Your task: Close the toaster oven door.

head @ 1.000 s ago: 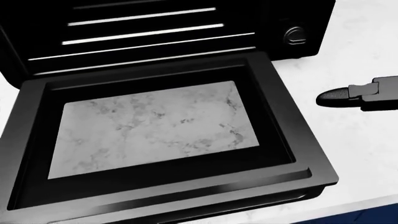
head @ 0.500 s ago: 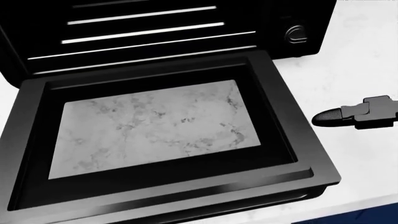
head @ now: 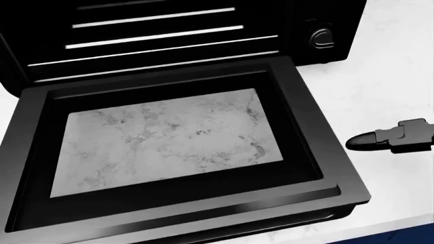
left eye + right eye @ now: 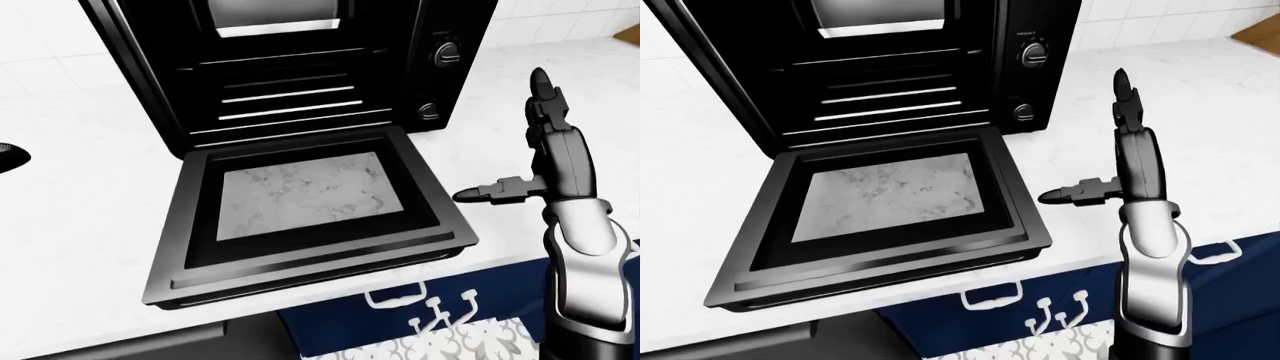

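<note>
The right hand (image 3: 390,139) sits lower in the head view than it did a second ago, having dropped from beside the upper part of the door's right edge to a spot near the middle of that edge, and it has edged slightly rightward over the last half second. The toaster oven door (image 4: 300,217) has not shifted; it lies fully open and flat, its glass pane showing the marbled white counter (image 4: 80,187) beneath, its free edge reaching out towards the counter's near edge. The toaster oven (image 4: 300,67) itself stands at the top of the left-eye view, racks exposed, control knobs on its right panel.

The right hand is spread, fingers extended upward and the thumb (image 4: 490,193) jutting left towards the door's right edge, near it but clear of it, holding nothing. Of the left hand, only a dark sliver at the left edge of the left-eye view may belong to it; its state cannot be told.

The task appears barely begun: no contact with the door is made. What remains, by this reading, is getting a hand under or against the free edge and swinging the door up until it shuts.
</note>
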